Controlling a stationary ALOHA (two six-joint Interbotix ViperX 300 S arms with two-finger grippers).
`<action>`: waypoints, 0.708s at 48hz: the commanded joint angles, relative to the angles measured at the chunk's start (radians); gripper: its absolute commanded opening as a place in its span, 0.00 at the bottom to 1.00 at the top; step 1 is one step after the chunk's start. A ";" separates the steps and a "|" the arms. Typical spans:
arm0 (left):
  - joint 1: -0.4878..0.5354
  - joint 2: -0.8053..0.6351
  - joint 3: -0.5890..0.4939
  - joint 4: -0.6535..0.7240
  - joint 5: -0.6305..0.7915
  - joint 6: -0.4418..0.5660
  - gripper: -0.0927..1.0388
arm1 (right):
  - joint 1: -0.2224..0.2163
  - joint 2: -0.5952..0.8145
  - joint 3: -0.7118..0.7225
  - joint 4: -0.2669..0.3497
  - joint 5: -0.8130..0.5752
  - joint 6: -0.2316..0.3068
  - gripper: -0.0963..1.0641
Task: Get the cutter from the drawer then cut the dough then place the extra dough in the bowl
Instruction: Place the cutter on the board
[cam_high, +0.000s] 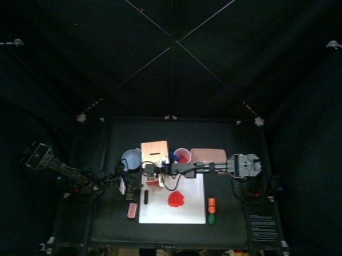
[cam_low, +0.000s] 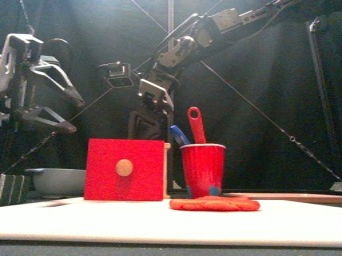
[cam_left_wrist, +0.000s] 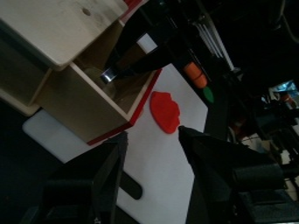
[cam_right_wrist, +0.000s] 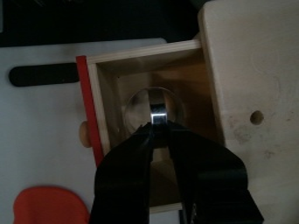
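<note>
Nearest you, the dough (cam_low: 214, 204) lies flat on the white board (cam_low: 147, 225), uncut, with the red cup (cam_low: 203, 172) of knives just behind it. Beside the cup, the drawer (cam_right_wrist: 84, 101) stands pulled out of the wooden box (cam_right_wrist: 251, 70), and the cutter (cam_right_wrist: 156, 107) sits inside it. Your right claw (cam_right_wrist: 158, 131) looks pinched shut on the cutter's thin wire handle. Your left claw (cam_left_wrist: 152, 138) hangs spread and empty beside the board. Lift crookedly and the ring may catch the drawer wall, dragging the box or twisting out of that narrow grip. Swing out low and you could tip the cup. The bowl (cam_low: 51, 181) waits farther back, left.
</note>
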 joint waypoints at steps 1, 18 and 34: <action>0.003 -0.003 -0.011 0.002 -0.005 0.002 0.85 | 0.002 -0.057 -0.028 -0.003 -0.002 -0.003 0.53; 0.003 -0.003 -0.011 0.002 -0.005 0.002 0.85 | 0.006 -0.135 -0.025 -0.012 0.021 -0.005 0.53; 0.003 -0.003 -0.012 0.002 -0.003 0.000 0.85 | 0.021 -0.179 -0.026 -0.029 0.060 0.006 0.53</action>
